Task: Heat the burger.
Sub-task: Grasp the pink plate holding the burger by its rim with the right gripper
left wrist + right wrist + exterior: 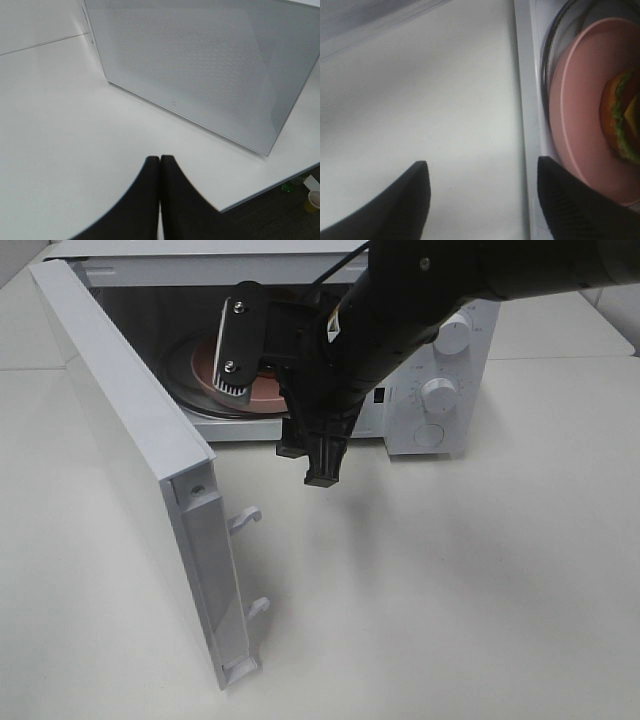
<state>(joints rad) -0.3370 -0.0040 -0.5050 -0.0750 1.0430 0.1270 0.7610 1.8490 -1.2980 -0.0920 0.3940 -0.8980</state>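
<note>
Inside the microwave (475, 380), the burger (621, 120) sits on a pink plate (580, 150), and the plate sits on the glass turntable (547, 55). Right wrist view catches only part of the burger at the frame edge: bun, lettuce, cheese. High view: burger hidden behind the right arm, only a bit of plate showing. Door (130, 440) is swung wide open on the left, with two latch hooks (245, 518) on its free edge. Right gripper (480, 200) is released, fingers spread wide, empty, pointing down over the table (480, 590) just in front of the cavity opening, not touching plate or burger. Left gripper (160, 185) is clenched, fingers pressed together with nothing between them, low over the table near the door's outer face, apart from it. Two white knobs (440, 392) sit on the panel right of the cavity.
</note>
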